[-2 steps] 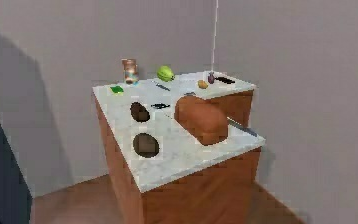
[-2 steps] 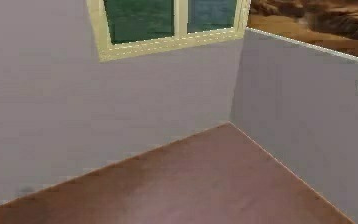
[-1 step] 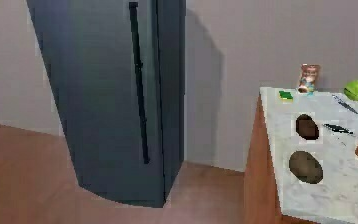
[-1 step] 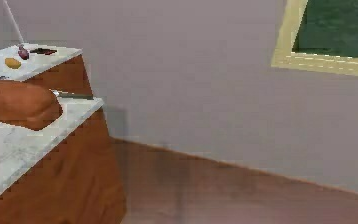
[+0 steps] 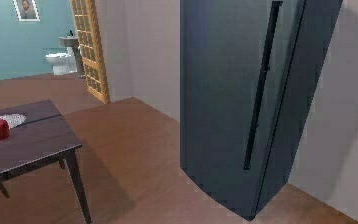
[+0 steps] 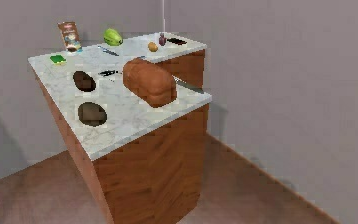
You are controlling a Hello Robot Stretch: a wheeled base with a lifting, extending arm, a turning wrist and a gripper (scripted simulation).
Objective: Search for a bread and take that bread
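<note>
Bread (image 6: pixel 150 80), a brown loaf, lies on the pale-topped table (image 6: pixel 127 115) in the arm side view, near its right edge, beside a dark round lump (image 6: pixel 84 80). State of the fingers: cannot tell. A dark fridge (image 5: pixel 252 100) stands ahead.

Dark fridge (image 5: pixel 252 90) cut off at top edge, dark table (image 5: pixel 42 140) cut off at left, red blob (image 6: pixel 153 46) too small to name

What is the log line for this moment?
target: bread loaf sighted | place: on counter, arm side view | forward: dark fridge, table | next: likely reach for bread loaf
</note>
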